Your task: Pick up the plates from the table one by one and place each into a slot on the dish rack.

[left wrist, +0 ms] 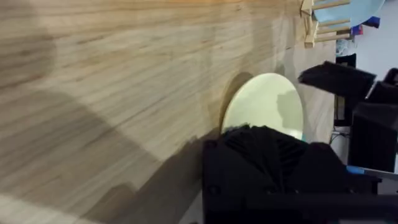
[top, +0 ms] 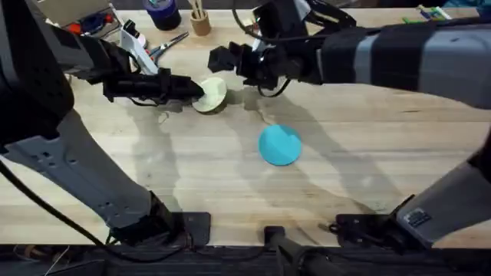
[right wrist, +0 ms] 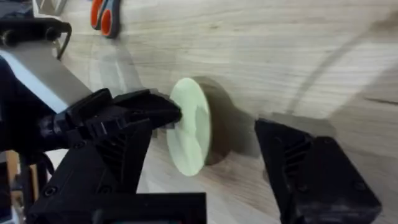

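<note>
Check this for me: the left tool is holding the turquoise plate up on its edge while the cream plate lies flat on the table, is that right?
Not quite: the colours are swapped. In the overhead view the left tool grips the cream plate, tilted up on its edge, while the turquoise plate lies flat on the table. The right wrist view also shows the cream plate held upright.

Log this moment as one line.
left end effector: holds cream plate tilted off table | right end effector: open beside | blue plate: flat
</note>
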Available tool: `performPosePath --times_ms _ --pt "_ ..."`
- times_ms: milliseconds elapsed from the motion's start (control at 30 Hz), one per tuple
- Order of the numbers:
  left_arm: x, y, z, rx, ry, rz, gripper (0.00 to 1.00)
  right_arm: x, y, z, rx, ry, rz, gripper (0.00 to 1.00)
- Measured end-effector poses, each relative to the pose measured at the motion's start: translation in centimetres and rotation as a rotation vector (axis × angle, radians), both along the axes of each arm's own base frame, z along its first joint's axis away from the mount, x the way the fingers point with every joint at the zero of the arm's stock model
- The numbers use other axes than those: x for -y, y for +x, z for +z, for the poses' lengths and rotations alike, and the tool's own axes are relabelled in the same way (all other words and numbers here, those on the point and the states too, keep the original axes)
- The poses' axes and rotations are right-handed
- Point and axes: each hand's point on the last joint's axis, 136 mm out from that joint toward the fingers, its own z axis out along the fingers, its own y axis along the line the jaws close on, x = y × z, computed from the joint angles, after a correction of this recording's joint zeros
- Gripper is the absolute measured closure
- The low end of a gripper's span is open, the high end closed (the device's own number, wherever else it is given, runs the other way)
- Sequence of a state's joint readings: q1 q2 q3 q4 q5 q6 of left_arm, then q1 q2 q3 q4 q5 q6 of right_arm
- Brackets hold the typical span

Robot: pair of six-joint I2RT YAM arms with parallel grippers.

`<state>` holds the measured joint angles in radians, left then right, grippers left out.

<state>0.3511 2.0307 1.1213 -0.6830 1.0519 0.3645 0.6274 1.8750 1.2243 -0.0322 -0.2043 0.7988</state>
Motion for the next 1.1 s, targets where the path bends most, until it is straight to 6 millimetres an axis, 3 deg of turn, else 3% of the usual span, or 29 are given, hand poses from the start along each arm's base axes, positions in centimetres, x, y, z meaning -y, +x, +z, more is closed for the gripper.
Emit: performPosePath --times_ms 367,1100 --pt "0.0 0.0 0.0 0.000 0.000 0.000 0.962 -3.1 -1.1 -1.3 -0.054 0.069 -0.018 0.022" --pt "0.0 0.0 0.0 0.000 0.000 -0.001 0.963 -4.7 -2.5 -1.8 -0.139 0.116 -0.064 0.119"
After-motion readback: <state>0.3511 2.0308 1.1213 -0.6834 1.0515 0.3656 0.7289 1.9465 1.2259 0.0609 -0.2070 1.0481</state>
